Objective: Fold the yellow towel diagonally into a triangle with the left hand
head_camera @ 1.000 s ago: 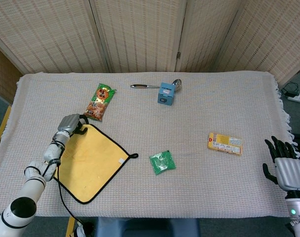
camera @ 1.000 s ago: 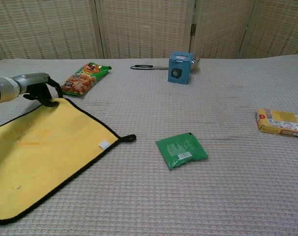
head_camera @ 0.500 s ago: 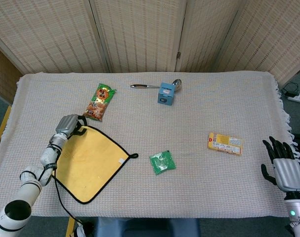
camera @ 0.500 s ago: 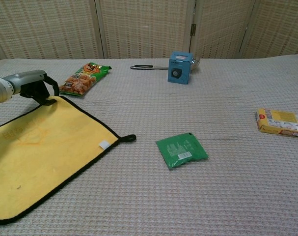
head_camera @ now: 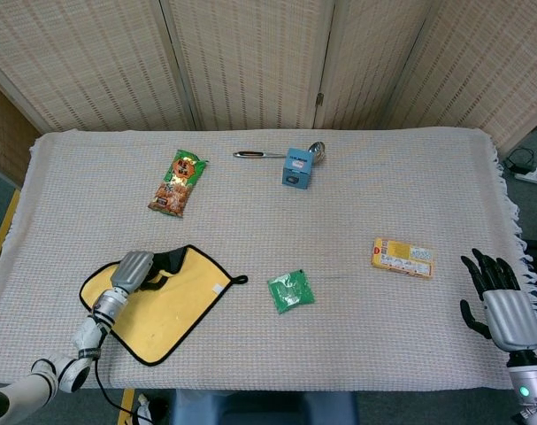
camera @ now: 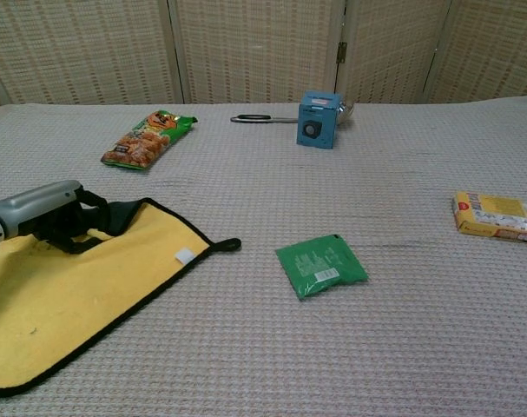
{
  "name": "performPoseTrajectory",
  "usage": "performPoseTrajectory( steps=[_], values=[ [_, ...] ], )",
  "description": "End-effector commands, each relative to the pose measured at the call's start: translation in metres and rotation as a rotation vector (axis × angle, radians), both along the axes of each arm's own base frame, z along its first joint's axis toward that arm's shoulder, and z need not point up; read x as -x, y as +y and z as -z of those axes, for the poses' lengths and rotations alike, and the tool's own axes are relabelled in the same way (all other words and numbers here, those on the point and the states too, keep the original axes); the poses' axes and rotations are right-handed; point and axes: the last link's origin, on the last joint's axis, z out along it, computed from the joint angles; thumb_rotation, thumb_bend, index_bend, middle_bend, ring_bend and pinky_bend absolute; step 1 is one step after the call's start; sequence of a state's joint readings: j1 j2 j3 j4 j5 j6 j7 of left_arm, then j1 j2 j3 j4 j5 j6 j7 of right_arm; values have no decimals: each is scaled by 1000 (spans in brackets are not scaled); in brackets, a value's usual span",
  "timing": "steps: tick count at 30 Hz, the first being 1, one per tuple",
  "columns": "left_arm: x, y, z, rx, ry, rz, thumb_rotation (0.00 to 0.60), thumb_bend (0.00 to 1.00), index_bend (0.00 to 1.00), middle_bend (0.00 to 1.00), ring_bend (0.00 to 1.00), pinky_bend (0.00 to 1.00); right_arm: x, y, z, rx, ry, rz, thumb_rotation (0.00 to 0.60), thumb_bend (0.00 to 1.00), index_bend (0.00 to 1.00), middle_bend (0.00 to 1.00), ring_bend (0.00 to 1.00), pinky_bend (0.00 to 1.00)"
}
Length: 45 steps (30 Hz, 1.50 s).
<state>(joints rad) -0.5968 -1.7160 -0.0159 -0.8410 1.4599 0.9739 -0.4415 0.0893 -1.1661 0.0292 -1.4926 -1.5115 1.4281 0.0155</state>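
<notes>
Left hand (head_camera: 135, 268): fingers clamped on the far corner of the yellow towel (head_camera: 166, 305), which is drawn back over the cloth.
Yellow towel: spread under and right of that hand.
Right hand (head_camera: 498, 299): fingers held apart, nothing gripped.
Green packet (head_camera: 290, 291): right of the towel.
</notes>
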Motion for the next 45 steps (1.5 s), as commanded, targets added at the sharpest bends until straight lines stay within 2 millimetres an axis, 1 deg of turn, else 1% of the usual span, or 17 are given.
performPoseTrajectory(
  steps=[1,11,18,22,24,26,34,45],
  values=[
    [3,-26,-8,-16,31,18,600,493,596,1000,1000,1000,-1,2,-1,-3,-4,-4,557,557,0,0,0,0],
    [0,-45,-28,-85,46,38,600,494,596,1000,1000,1000,-5,5,1,-15,-10,-24,557,557,0,0,0,0],
    [-3,-70,-37,-95,50,50,600,495,596,1000,1000,1000,-8,9,0,-13,-15,-39,557,557,0,0,0,0],
    [-5,-79,-39,-100,53,53,600,495,596,1000,1000,1000,-10,10,0,-14,-17,-47,556,557,0,0,0,0],
    [-5,-89,-41,-105,62,60,600,495,596,1000,1000,1000,-11,12,-1,-13,-20,-55,556,557,0,0,0,0],
    [-5,-99,-41,-107,70,62,600,495,596,1000,1000,1000,-12,13,-1,-16,-23,-61,557,557,0,0,0,0],
    [-4,-125,-39,-105,75,58,600,495,596,1000,1000,1000,-17,18,0,-25,-30,-86,557,557,0,0,0,0],
    [-4,-153,-34,-100,88,76,600,495,604,1000,1000,1000,-24,25,-1,-31,-36,-124,556,557,0,0,0,0]
  ],
)
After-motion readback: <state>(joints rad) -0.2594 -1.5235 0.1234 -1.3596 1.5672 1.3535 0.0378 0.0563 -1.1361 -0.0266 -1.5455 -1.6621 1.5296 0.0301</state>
